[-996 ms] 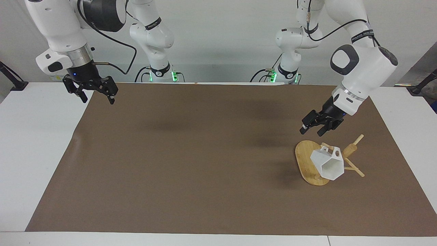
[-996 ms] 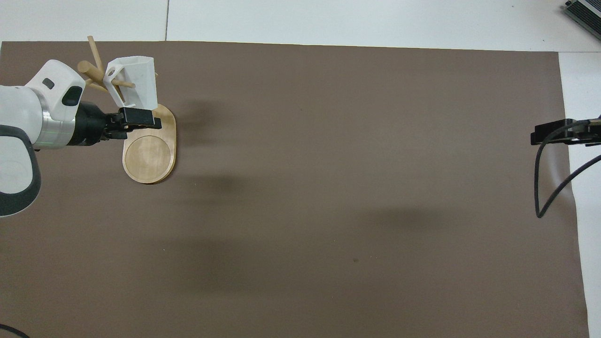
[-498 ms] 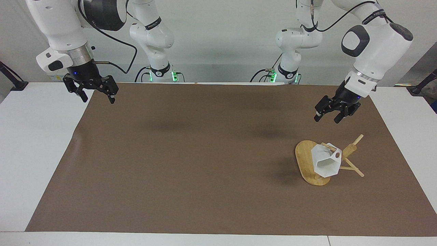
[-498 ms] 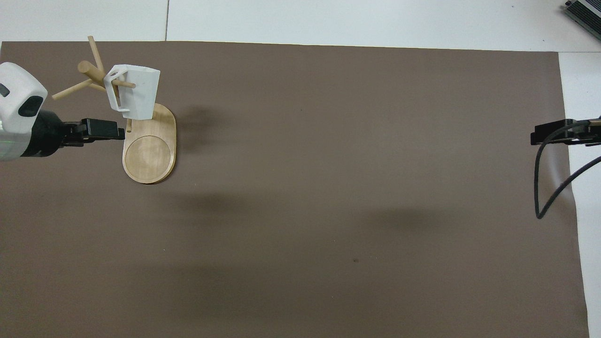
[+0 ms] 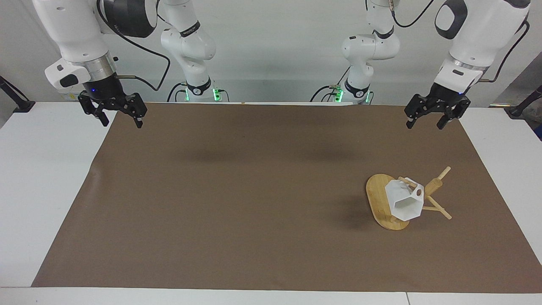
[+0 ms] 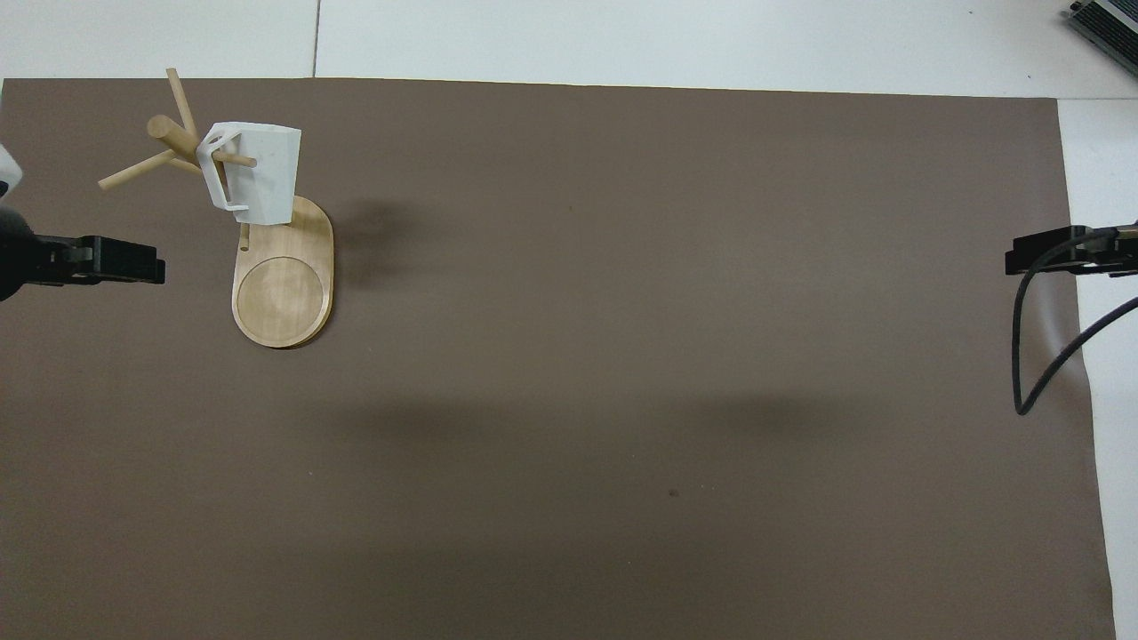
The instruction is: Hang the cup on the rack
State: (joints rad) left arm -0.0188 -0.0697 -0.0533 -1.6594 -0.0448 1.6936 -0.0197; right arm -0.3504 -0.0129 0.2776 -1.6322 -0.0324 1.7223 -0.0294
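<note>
Cup (image 5: 404, 202): you'll find it hung by its handle on a peg of the rack (image 5: 381, 203), over the rack's base, mouth tipped away from the robots.
Rack: stands on the mat (image 5: 254, 203) toward the left arm's end.
Left gripper (image 5: 431, 116): up over the mat's edge, clear of the rack, fingers apart, empty.
Right gripper (image 5: 120, 117): waits over the mat's corner, well apart from the rack, fingers apart.

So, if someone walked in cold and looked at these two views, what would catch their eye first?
Probably the white faceted cup, hanging by its handle on a peg of the bamboo rack toward the left arm's end of the brown mat. Next, the two arms: the left end effector and the right end effector both hang open and empty over the mat's corners nearest the robots, well clear of the cup.
</note>
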